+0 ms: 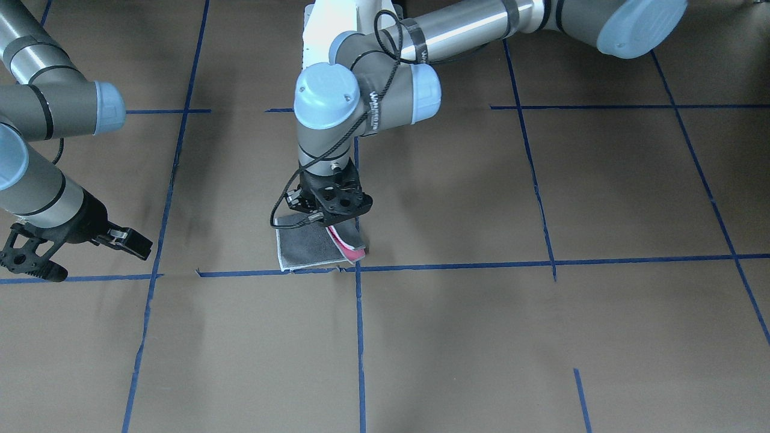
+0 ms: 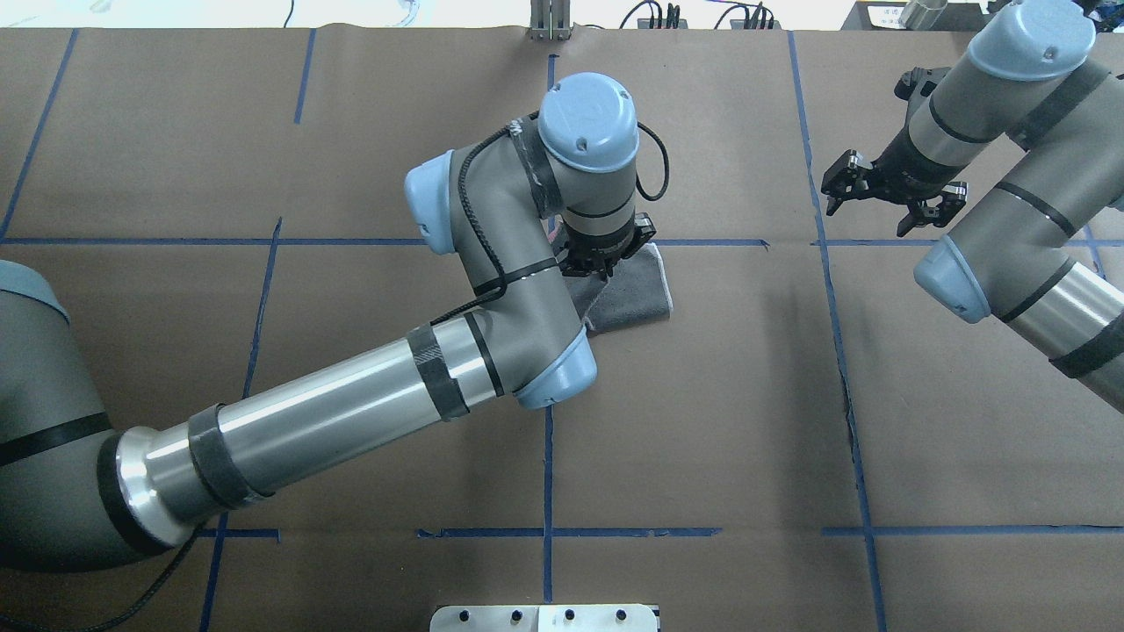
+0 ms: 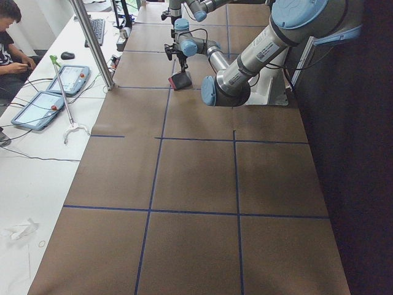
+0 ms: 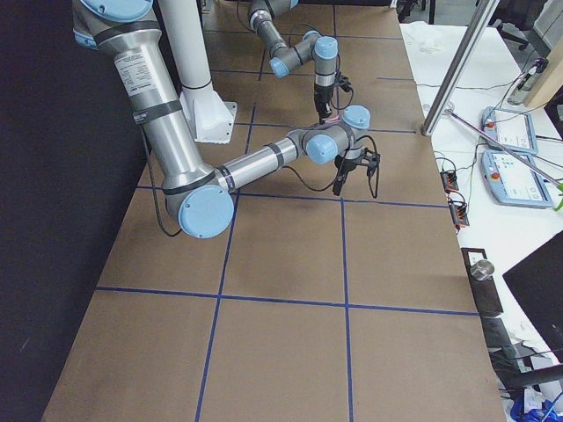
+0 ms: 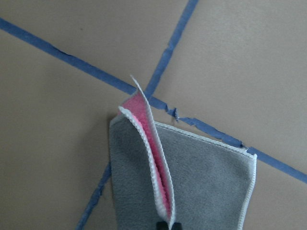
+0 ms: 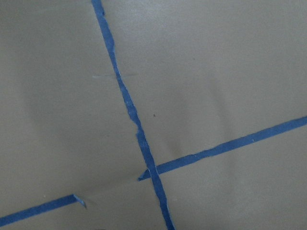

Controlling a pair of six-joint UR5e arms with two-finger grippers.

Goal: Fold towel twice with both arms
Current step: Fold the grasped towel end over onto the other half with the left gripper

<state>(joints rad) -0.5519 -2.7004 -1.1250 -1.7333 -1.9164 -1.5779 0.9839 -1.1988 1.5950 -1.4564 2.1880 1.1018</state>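
Now the left gripper point(image 1: 338, 227) is pinching the towel point(image 1: 301, 248) edge, seemingly mid second fold, while the right gripper point(image 2: 871, 209) is hanging open.

One towel point(image 1: 301, 248), two arms, left arm point(image 2: 351, 395), right arm point(image 2: 1036, 263), one seated person point(image 3: 9, 37)

- The towel point(image 1: 304, 251) lies on the bench point(image 1: 541, 337) near its middle, in the corner of a tape crossing point(image 1: 359, 268). It is on the robot's side of the crosswise line point(image 1: 457, 264) and to the robot's right of the lengthwise line point(image 1: 361, 337).
- The left gripper point(image 1: 337, 227) stands directly over the towel's edge beside the lengthwise line, with one flap raised off the flat layer up into it.
- The right gripper point(image 1: 90, 258) hangs above the bench well off to the robot's right, near another tape crossing point(image 1: 157, 275).
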